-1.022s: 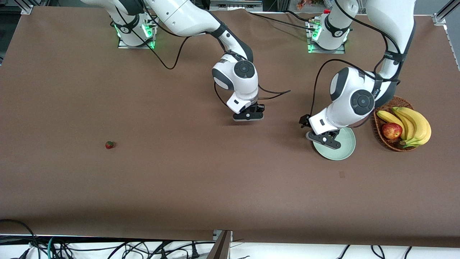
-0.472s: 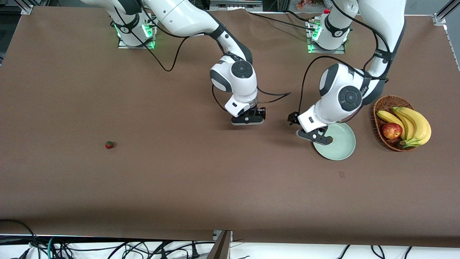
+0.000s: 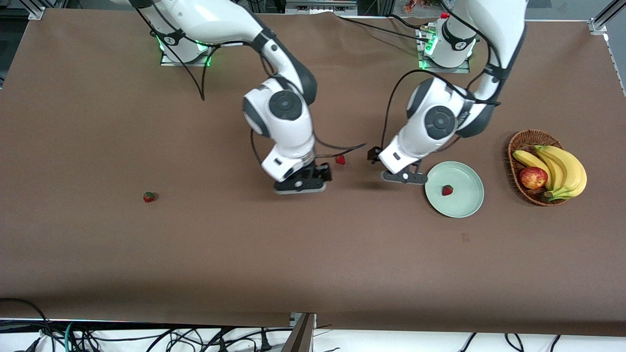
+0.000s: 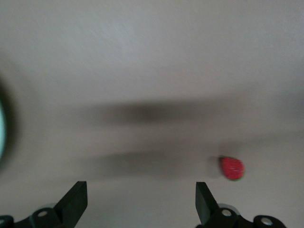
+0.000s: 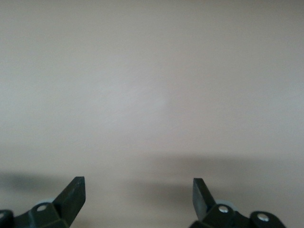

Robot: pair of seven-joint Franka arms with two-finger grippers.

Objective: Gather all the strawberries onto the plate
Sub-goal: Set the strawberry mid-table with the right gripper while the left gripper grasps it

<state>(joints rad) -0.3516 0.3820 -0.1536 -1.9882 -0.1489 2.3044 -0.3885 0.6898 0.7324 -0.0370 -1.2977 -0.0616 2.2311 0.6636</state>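
The left gripper (image 3: 404,177) hangs over bare table (image 3: 146,98) just beside the plate (image 3: 464,205), jaws spread and empty. The right gripper (image 3: 300,186), also spread and empty, is over mid-table. One strawberry (image 3: 447,190) lies in the plate, another (image 3: 340,159) between the grippers, a third (image 3: 149,197) toward the right arm's end. A basket (image 3: 519,142) with bananas (image 3: 562,168) and an apple (image 3: 532,177) sits near the left arm's end edge.

A brown table (image 3: 195,254) carries a pale green plate (image 3: 467,205), a wicker basket (image 3: 516,182) at the left arm's end, and two strawberries directly on its surface: one (image 3: 340,159) mid-table, another (image 3: 148,197) toward the right arm's end. A small dark mark (image 3: 465,237), possibly a stain, shows near the plate.
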